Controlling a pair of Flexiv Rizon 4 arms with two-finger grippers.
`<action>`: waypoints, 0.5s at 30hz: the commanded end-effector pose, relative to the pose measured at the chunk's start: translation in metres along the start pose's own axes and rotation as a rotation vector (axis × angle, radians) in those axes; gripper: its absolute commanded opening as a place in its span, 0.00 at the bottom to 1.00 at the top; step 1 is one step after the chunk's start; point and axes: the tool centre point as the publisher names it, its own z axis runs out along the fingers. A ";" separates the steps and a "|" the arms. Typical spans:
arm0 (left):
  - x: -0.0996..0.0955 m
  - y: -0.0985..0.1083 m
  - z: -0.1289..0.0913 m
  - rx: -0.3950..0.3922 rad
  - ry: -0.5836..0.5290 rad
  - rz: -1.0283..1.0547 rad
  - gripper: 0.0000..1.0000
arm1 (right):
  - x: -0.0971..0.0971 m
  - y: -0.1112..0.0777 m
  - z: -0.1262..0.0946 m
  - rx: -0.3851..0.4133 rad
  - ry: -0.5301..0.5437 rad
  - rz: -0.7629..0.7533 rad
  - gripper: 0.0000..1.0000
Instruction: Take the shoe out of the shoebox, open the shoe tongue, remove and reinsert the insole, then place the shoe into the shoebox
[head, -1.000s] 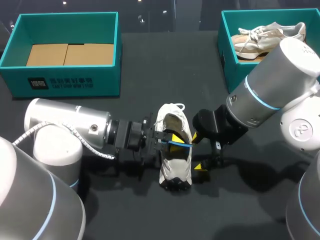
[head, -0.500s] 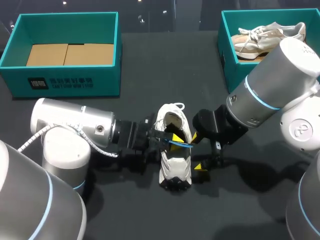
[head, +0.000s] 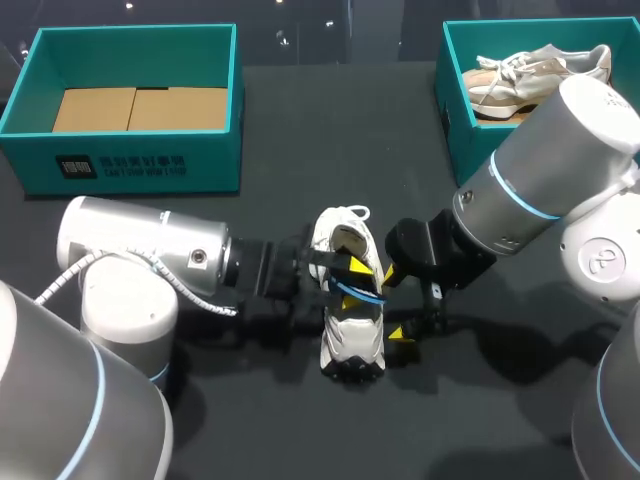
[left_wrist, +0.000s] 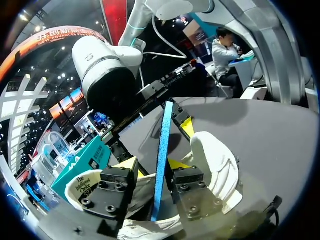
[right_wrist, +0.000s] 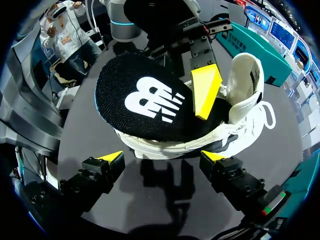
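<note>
A white shoe (head: 350, 320) lies on the black table at the middle, its opening facing up. A black insole with a blue edge (head: 364, 293) stands partly in the shoe. My left gripper (head: 350, 279) is over the shoe's opening with its fingers apart. In the left wrist view the insole (left_wrist: 161, 155) stands edge-on between the fingers (left_wrist: 126, 164), with a gap on each side. My right gripper (right_wrist: 162, 157) is open beside the shoe (right_wrist: 245, 100), its tips straddling the sole's side without touching. The insole's printed face (right_wrist: 145, 100) is turned toward it.
A teal shoebox (head: 455, 120) at the back right holds a beige shoe (head: 530, 75). Another teal box (head: 140, 165) at the back left holds flat cardboard (head: 140, 108). Black table shows between the boxes and in front of the shoe.
My left gripper's fingers have parted from the insole, which stays standing in the shoe. The left arm shifted slightly toward the shoe. The right arm has not moved.
</note>
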 end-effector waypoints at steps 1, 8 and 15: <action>0.006 -0.011 -0.009 -0.021 -0.005 0.003 0.29 | 0.001 0.000 0.001 0.001 -0.003 0.001 1.00; 0.010 -0.011 -0.001 -0.021 0.014 0.015 0.00 | 0.001 0.000 0.001 0.001 -0.003 0.001 1.00; 0.010 0.010 0.006 -0.057 0.040 0.055 0.00 | 0.001 0.000 0.001 0.001 -0.003 0.001 1.00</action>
